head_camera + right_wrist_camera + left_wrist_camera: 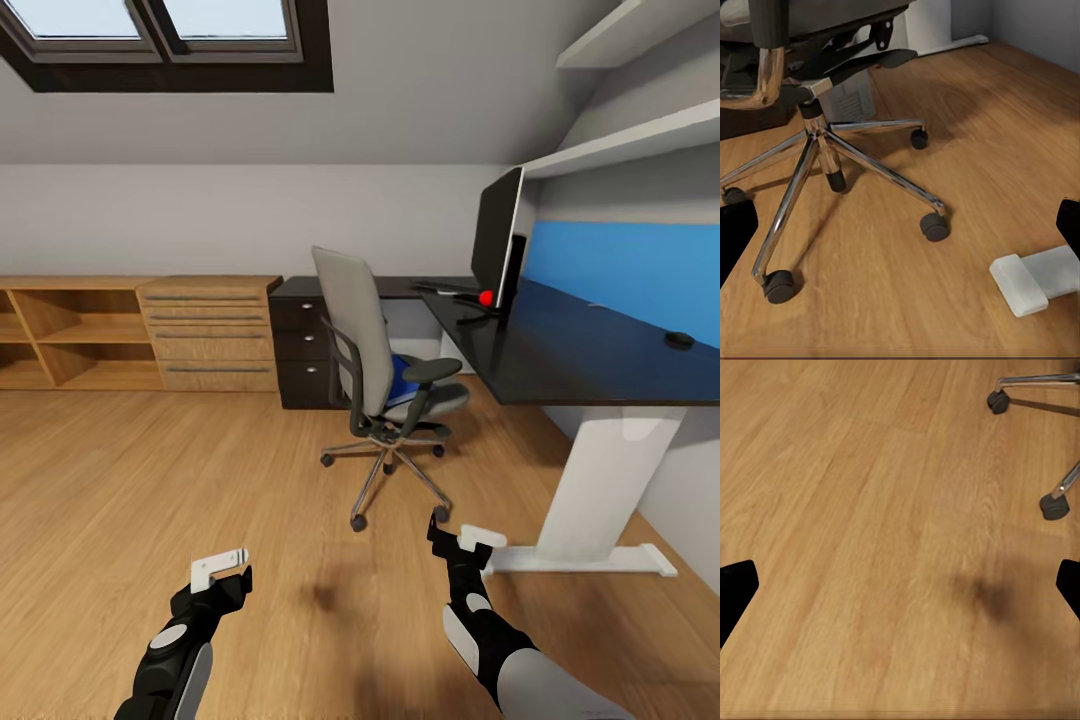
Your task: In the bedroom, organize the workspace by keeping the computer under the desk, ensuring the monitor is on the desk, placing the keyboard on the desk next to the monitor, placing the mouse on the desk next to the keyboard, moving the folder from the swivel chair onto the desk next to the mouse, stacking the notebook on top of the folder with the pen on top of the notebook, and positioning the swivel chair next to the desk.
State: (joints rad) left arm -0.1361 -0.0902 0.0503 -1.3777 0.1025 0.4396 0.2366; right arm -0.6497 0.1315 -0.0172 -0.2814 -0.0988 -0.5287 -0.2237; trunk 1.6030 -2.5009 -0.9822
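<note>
Both grippers, left (222,566) and right (462,537), are hanging open and empty; folder (400,379), mid-frame on chair (375,345), is looking stiff, light — pinch its edge.

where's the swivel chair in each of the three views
Head view: the swivel chair stands mid-picture on the wood floor, beside the desk.
Left wrist view: two castors of its base at the upper right edge.
Right wrist view: chrome star base across the left half.
Shared landmark: the chrome wheeled base.
</note>
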